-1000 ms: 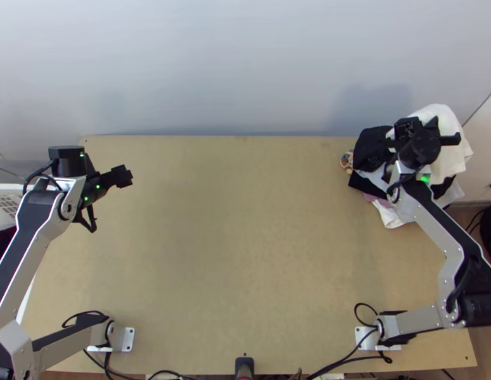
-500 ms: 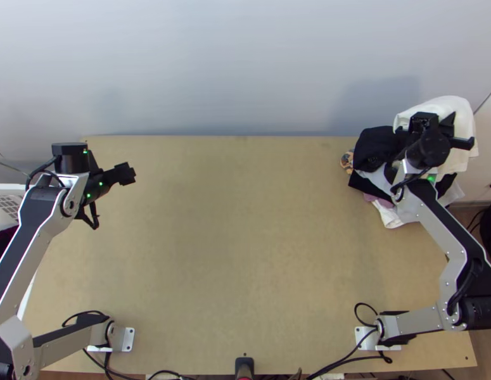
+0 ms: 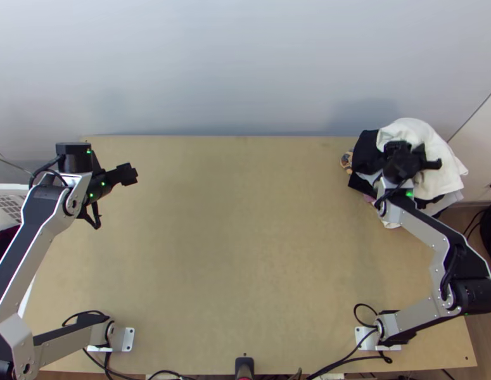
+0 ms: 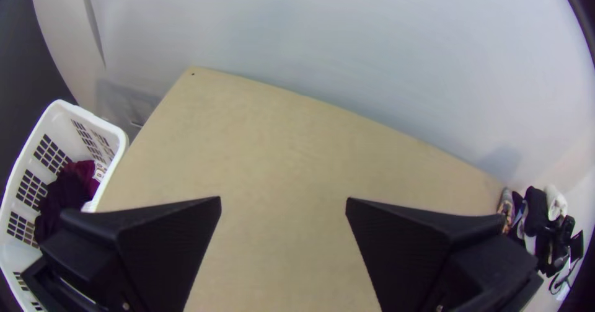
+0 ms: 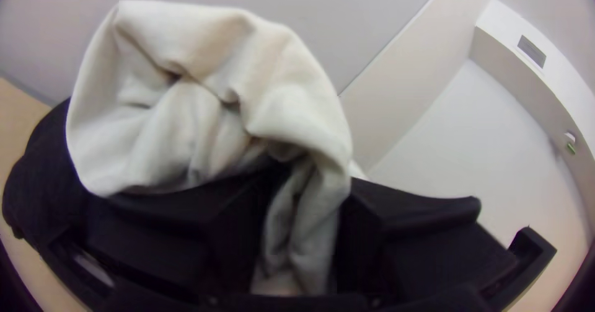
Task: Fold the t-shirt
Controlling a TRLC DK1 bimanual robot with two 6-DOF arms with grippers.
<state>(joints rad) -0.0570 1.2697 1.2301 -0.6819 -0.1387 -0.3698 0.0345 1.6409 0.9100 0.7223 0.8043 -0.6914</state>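
At the far right corner of the desk (image 3: pixel 245 240), bunched and unfolded, one white cloth (image 5: pixel 198 120), probably the t-shirt. Looks soft and limp, light enough for one arm, thick in its folds. Not likely to slip or break, though apt to drag neighbours along from the heap of clothes (image 3: pixel 367 149) just beside and beneath. Cannot tell whether wholly clear of them.

Clamped on a narrow gathered part of it, the right pincer (image 5: pixel 313 191), with the bulk puffing out beyond the fingertips. Best to carry inward, lay down, then take hold by two shoulders or hem corners, once found; no sleeve or collar to pick out in such a bundle.

On the cloth, no label or lettering to make out.

Farther off, above the desk's left side, the left pincer (image 4: pixel 284 201), spread wide with nothing between. Beyond the left edge, a white basket (image 4: pixel 80 110) with dark red clothing (image 4: pixel 59 203) inside.
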